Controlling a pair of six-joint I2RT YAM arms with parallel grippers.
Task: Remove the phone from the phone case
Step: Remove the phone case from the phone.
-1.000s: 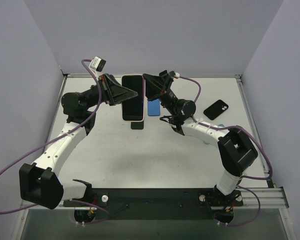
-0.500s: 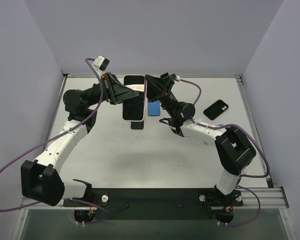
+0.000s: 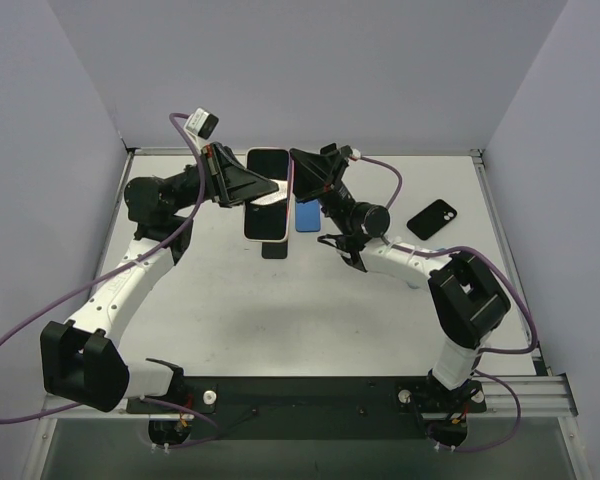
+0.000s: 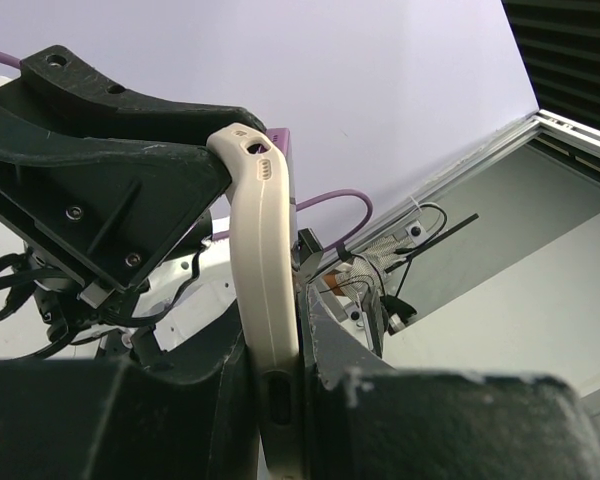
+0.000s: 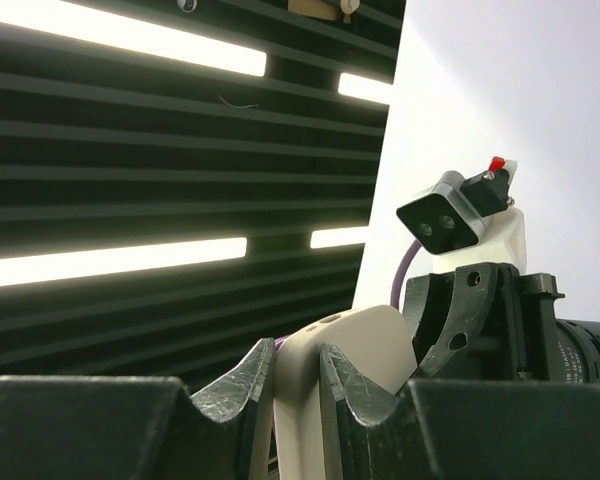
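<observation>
Two grippers held a cream case [image 4: 263, 260] above the table [image 3: 280, 310], and the phone [image 3: 265, 220] sat inside it, dark screen up toward the top camera. The left gripper [image 4: 278, 370] was clamped tight on one long edge of the case. The right gripper [image 5: 298, 372] pinched the opposite edge, its fingers closed against it. A blue slab [image 3: 307, 216] lay on the table just beside the held case, and a black slab [image 3: 431, 219] lay well apart to the right.
</observation>
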